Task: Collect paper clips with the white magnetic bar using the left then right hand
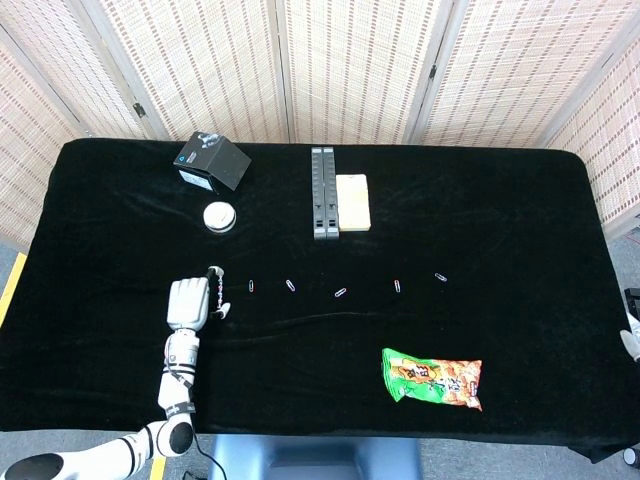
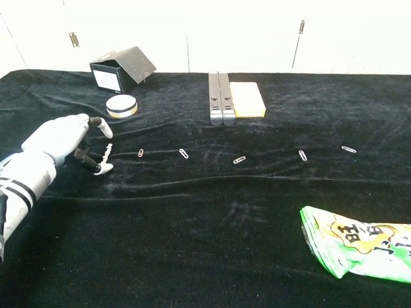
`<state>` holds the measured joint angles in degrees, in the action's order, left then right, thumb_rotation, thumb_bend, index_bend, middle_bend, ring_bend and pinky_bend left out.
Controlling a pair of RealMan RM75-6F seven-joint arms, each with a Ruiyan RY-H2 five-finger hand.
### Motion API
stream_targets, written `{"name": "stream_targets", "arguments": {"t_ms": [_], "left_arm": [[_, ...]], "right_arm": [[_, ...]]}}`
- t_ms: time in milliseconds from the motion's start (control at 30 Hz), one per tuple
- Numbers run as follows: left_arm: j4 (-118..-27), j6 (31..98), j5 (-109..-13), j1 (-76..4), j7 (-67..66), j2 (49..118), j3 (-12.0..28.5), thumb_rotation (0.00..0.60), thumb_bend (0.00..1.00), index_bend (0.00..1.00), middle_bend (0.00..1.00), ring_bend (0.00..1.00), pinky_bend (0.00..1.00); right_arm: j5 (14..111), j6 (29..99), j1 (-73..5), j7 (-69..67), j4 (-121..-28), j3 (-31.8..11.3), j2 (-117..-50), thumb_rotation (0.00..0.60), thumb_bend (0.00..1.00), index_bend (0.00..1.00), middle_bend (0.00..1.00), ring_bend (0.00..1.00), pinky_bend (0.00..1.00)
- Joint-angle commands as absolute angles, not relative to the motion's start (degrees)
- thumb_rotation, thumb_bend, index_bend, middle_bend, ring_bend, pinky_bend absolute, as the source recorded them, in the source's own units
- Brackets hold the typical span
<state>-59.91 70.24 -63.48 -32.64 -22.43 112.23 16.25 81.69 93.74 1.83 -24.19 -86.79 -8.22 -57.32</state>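
- You are pinching the white magnetic bar (image 2: 106, 153) in your left hand (image 2: 61, 138), fingers curled round it, the nearest paper clip (image 2: 140, 153) just to the right of it.
- The remaining clips (image 2: 239, 159) are lying in a row stretching rightward across the black cloth (image 2: 212, 224), nothing blocking the sweep.
- The round tin (image 2: 121, 106) and snack bag (image 2: 359, 250) are sitting well clear.
- Your right hand (image 1: 630, 340) is barely showing at the edge; I cannot tell its state.

Left robot hand (image 1: 188, 303) low over the counter (image 1: 520, 240), back of the hand upward, fingers curled forward and down; a small white beaded bar (image 2: 105, 153) is pinched at its fingertips (image 2: 101, 169). Left forearm extends back toward the near counter edge. Right robot hand (image 1: 630, 340) only partly visible at the right frame edge in the head view; its finger pose cannot be determined.
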Motion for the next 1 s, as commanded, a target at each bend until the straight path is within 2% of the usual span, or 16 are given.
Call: {"name": "stream_targets", "arguments": {"t_ms": [33, 433, 700, 867, 1000], "left_arm": [[-58.27, 71.61, -64.39, -32.41, -23.12, 113.19, 15.61, 0.600, 0.25, 0.34, 1.00, 1.00, 1.00], [-52.09, 75.51, -65.79, -30.47, -25.61, 112.72, 15.12, 0.600, 0.25, 0.34, 1.00, 1.00, 1.00], [-49.57, 77.92, -66.76, -29.92, -24.22, 110.62, 16.57, 0.600, 0.25, 0.34, 1.00, 1.00, 1.00], [-55.96, 81.22, -68.03, -29.52, -23.69, 107.36, 18.06, 0.600, 0.25, 0.33, 1.00, 1.00, 1.00], [-63.18, 80.13, -67.30, -28.65, -23.59, 105.77, 17.73, 0.600, 0.25, 0.35, 1.00, 1.00, 1.00]], "right_arm": [[81.75, 93.60, 1.82, -24.17, -86.82, -8.26, -57.30, 0.600, 0.26, 0.00, 0.00, 0.00, 0.00], [82.15, 93.86, 2.27, -23.96, -87.14, -8.46, -57.24, 0.600, 0.26, 0.00, 0.00, 0.00, 0.00], [82.05, 94.02, 2.50, -23.62, -87.28, -8.75, -57.38, 0.600, 0.26, 0.00, 0.00, 0.00, 0.00], [81.93, 93.57, 2.36, -23.57, -87.21, -8.91, -57.41, 0.600, 0.26, 0.00, 0.00, 0.00, 0.00], [81.78, 93.14, 2.24, -23.63, -87.21, -9.00, -57.38, 0.600, 0.26, 0.00, 0.00, 0.00, 0.00]]}}
